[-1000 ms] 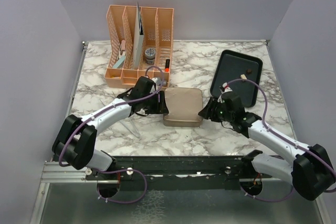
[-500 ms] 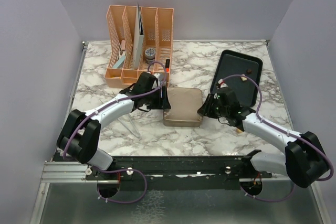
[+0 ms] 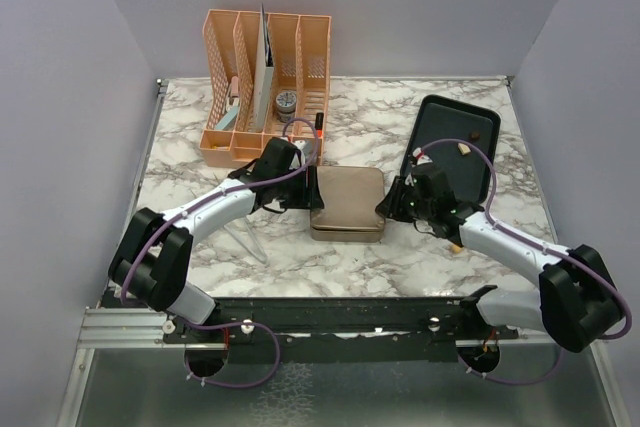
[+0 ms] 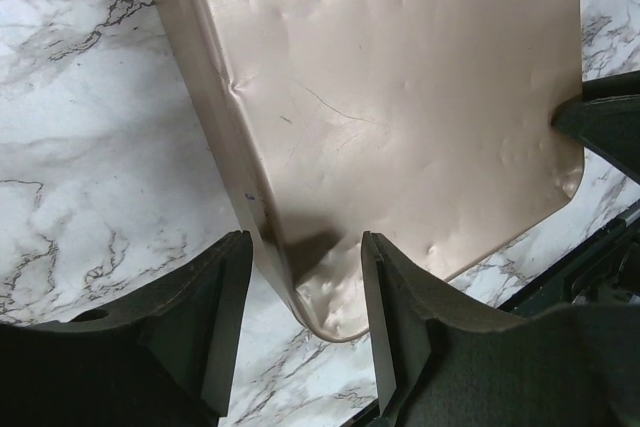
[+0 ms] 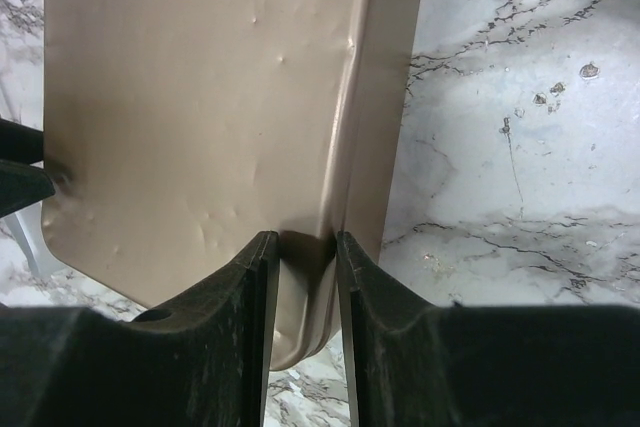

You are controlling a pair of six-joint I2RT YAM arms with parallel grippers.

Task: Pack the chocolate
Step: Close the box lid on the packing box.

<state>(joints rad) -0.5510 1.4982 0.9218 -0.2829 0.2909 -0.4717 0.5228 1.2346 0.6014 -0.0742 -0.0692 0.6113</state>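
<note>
- Locating the chocolate (image 3: 462, 148), we find two small pieces, one cream-white and one dark brown, on the black tray (image 3: 440, 117) at the right rear of the counter (image 3: 400, 257). They lie near each other toward the tray's far end, outside the gold tin (image 3: 347, 203).
- The gold tin sits at the middle of the counter, just left of the tray. Its top is covered and the surface shows small dents.
- The left tool (image 4: 305, 282) straddles the tin's left side near a corner. Its fingers stand moderately apart, wider than the wall between them, and we see no clamp on the tin.
- The right tool (image 5: 306, 262) straddles the tin's right edge. Its fingers are set narrow, with the rim between them; we cannot tell whether they press on it.
- In the top view, the two tools face each other across the tin.
- A peach desk organizer (image 3: 265, 77) stands behind the tin at the left rear of the counter. Among its contents we see a small round container (image 3: 286, 102) and an orange marker (image 3: 318, 125).
</note>
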